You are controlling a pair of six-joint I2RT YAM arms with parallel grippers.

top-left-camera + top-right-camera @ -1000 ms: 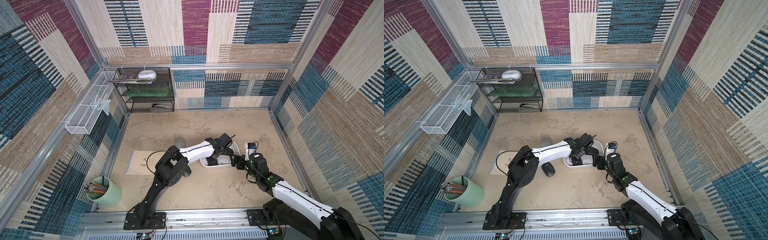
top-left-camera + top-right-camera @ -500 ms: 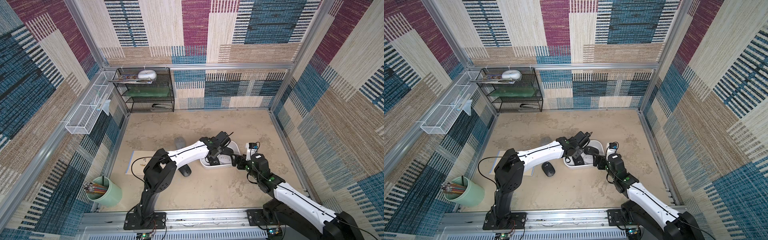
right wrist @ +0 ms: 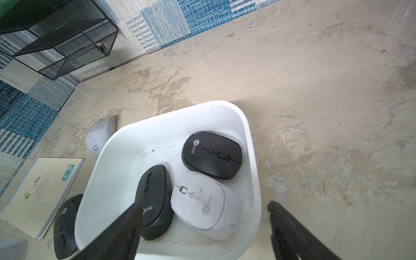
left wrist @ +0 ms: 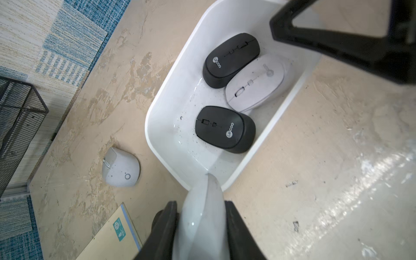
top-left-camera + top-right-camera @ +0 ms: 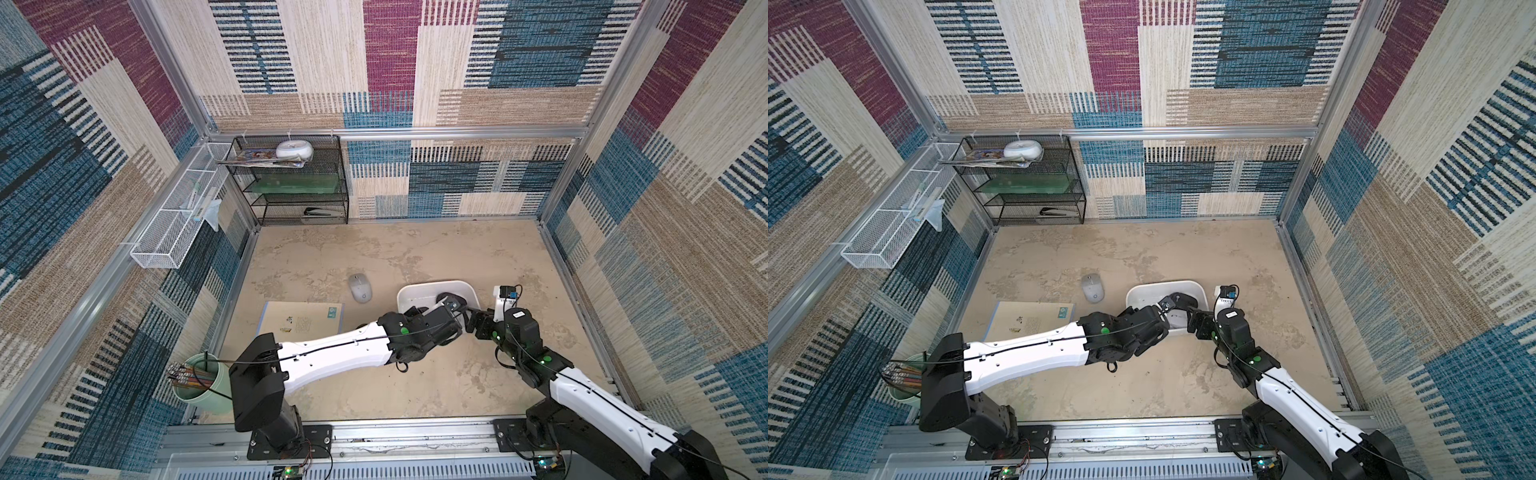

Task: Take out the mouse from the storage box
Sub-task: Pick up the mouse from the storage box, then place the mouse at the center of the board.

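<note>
Mottled beige tabletop [image 5: 415, 249] carries the storage box [image 4: 162, 126], which lies just ahead of the left gripper [image 4: 200, 206]. That gripper is clamped on a white mouse [image 4: 202, 229] above the box's near rim. The right gripper [image 3: 204, 204] hovers with jaws apart over the box's end. The lift-out step appears to be in hand. Next, the mouse likely needs carrying clear of the rim and setting down beside the box.

The brand name "Lecoo" is printed in white on the tilted black mouse [image 4: 231, 59] and on the flat black mouse [image 4: 225, 129]. A faint grey mark on the white mouse [image 4: 255, 82] and the teal label on the booklet [image 4: 110, 244] cannot be read.
</note>
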